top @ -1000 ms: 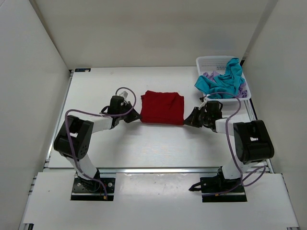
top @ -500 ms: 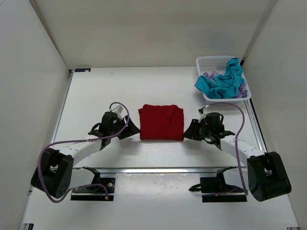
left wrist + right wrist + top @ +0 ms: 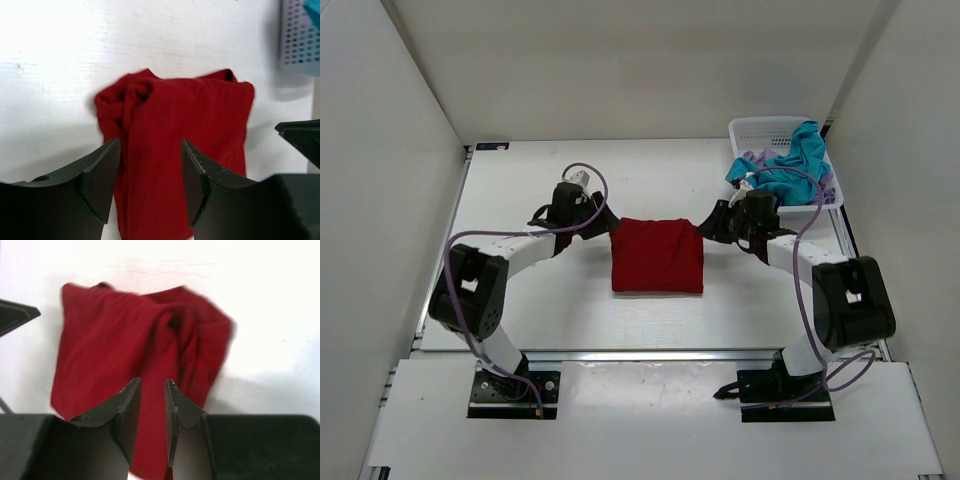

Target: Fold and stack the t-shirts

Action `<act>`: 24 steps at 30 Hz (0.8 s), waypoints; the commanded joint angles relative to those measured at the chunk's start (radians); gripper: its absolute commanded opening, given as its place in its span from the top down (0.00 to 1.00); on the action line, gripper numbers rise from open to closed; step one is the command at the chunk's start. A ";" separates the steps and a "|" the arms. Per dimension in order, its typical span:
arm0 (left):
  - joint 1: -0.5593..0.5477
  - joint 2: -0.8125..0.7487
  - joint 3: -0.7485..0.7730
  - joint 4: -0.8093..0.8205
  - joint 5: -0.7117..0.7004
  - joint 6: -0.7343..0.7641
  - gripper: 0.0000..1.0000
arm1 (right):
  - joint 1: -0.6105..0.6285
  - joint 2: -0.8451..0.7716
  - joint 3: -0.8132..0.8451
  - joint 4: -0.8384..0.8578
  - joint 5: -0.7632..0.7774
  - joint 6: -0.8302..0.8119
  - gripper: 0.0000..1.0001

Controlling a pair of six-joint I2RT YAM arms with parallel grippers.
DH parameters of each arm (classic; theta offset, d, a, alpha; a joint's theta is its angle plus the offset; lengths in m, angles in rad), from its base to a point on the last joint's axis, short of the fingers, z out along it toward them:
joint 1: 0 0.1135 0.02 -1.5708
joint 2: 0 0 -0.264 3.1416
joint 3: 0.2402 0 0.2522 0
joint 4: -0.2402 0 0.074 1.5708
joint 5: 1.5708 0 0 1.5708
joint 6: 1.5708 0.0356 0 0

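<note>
Both arms just hopped to the far corners of the red shirt [image 3: 657, 256], folded at table [image 3: 540, 310] centre: left gripper [image 3: 603, 222] apart, right gripper [image 3: 712, 224] near-closed, can't tell if pinching, so I figure it's tidying before the basket [image 3: 760, 127] ones.

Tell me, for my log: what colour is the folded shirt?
Folded shirt: deep red, clearest from top external.

Folded shirt [image 3: 657, 256] at table [image 3: 520, 190] centre; two other shirts [image 3: 782, 180] in the basket [image 3: 760, 127], far-right corner.
</note>
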 commanded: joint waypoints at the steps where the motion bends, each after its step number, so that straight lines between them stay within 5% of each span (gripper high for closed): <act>1: -0.003 0.058 0.056 -0.005 -0.031 0.042 0.39 | -0.014 0.078 0.086 0.038 -0.005 -0.022 0.77; 15: -0.031 0.158 0.125 0.030 -0.013 0.032 0.39 | 0.003 0.254 0.180 0.059 -0.075 -0.009 0.76; 24: -0.025 0.237 0.205 0.007 0.006 0.032 0.56 | 0.000 0.313 0.227 0.069 -0.057 0.004 0.77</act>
